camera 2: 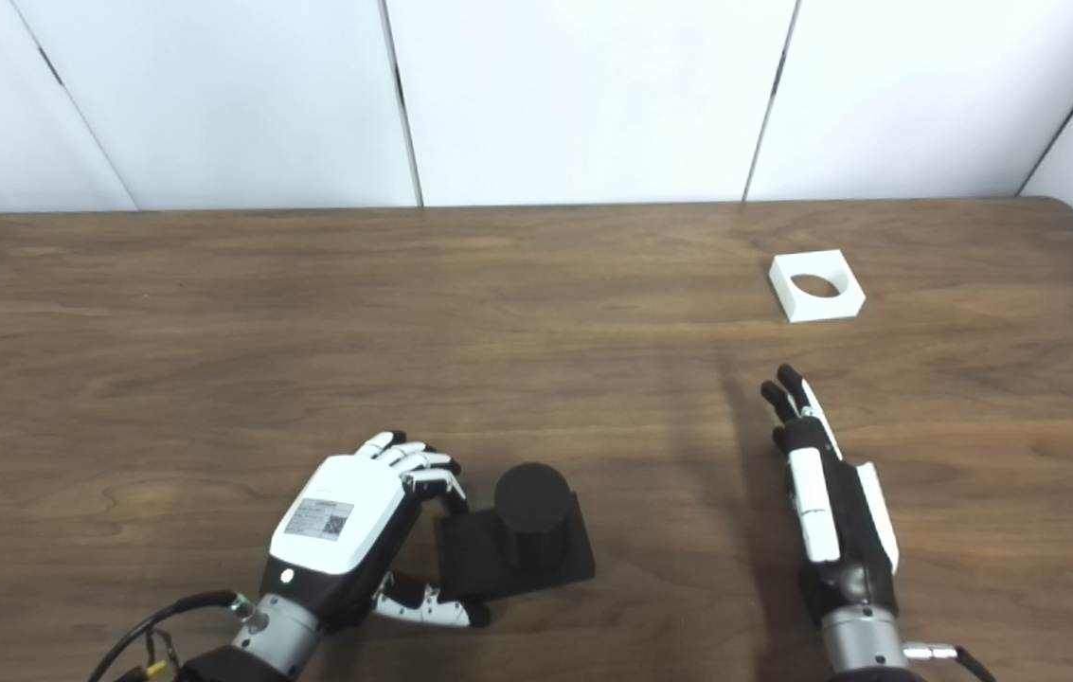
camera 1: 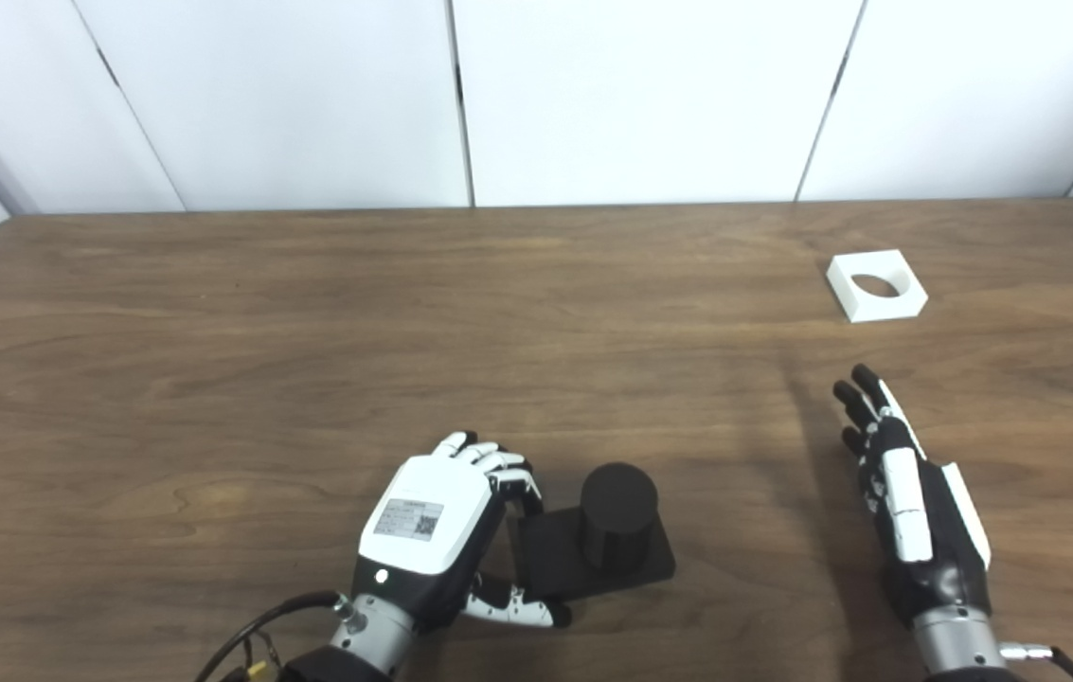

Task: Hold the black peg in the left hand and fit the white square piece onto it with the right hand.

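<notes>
The black peg (camera 1: 614,516) is seen upright on its flat base, resting on the table (camera 1: 309,332) near the front edge. The base is enclosed at its 9 o'clock edge by the curled fingers and thumb of the left hand (camera 1: 437,530). The right hand (camera 1: 915,507) is held edge-on with fingers extended, holding nothing. The white square piece (camera 1: 877,285) is located at 12 o'clock from that hand, well apart.
</notes>
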Tool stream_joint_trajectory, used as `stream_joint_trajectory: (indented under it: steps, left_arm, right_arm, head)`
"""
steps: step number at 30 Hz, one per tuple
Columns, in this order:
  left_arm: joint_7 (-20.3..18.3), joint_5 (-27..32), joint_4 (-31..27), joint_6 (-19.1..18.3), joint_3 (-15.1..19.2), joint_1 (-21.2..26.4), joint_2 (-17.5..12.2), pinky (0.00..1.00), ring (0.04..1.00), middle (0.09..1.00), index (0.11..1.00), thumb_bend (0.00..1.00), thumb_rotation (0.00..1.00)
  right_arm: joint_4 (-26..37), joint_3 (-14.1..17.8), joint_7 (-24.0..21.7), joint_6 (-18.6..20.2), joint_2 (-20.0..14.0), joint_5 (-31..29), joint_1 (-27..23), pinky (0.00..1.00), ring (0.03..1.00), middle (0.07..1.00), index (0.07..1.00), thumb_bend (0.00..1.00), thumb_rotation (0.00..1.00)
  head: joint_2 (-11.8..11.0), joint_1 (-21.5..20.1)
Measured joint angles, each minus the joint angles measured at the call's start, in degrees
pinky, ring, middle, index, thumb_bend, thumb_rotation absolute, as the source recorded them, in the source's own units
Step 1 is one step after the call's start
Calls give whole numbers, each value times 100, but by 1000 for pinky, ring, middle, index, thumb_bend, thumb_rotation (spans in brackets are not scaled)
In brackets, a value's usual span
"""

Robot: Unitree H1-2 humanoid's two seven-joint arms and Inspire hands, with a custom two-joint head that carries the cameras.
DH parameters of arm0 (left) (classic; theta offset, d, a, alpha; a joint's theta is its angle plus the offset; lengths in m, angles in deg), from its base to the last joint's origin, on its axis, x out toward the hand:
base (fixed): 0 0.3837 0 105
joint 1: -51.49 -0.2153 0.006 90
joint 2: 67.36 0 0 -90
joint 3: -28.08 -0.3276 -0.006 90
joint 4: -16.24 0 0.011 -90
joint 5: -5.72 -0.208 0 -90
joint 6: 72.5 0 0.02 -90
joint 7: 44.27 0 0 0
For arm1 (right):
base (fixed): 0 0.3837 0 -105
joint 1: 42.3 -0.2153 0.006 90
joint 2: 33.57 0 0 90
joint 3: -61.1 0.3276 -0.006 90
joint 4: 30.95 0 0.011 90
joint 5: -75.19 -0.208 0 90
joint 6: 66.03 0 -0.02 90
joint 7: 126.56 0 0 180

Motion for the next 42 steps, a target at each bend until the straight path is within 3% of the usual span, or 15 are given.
stream_joint_trajectory:
  steps: [12,19,34,39,42]
  left_arm:
    - [-185,265,35,15,193,4,81,883,840,783,488,515,46]
    - [-194,644,152,127,233,180,-128,879,833,778,488,515,48]
    - [12,818,318,284,240,227,-208,869,825,775,488,514,49]
    - [138,882,403,323,249,233,-223,865,817,769,488,514,46]
    - [256,938,466,347,251,233,-244,867,818,770,488,514,46]
  right_arm:
    - [-11,-37,35,-7,1,40,-1,983,957,918,948,637,1000]
    - [-19,-82,116,-15,2,160,-7,1000,960,906,936,644,1000]
    - [-22,-124,188,-15,0,180,-6,999,959,913,944,639,1000]
    - [-49,-140,198,-32,0,180,-3,999,957,915,942,634,1000]
    - [-66,-130,200,-51,3,-14,-7,947,952,925,951,614,960]
  head:
    - [-27,-247]
    - [-62,-290]
    - [-115,-317]
    - [-307,-527]
    - [-431,-695]
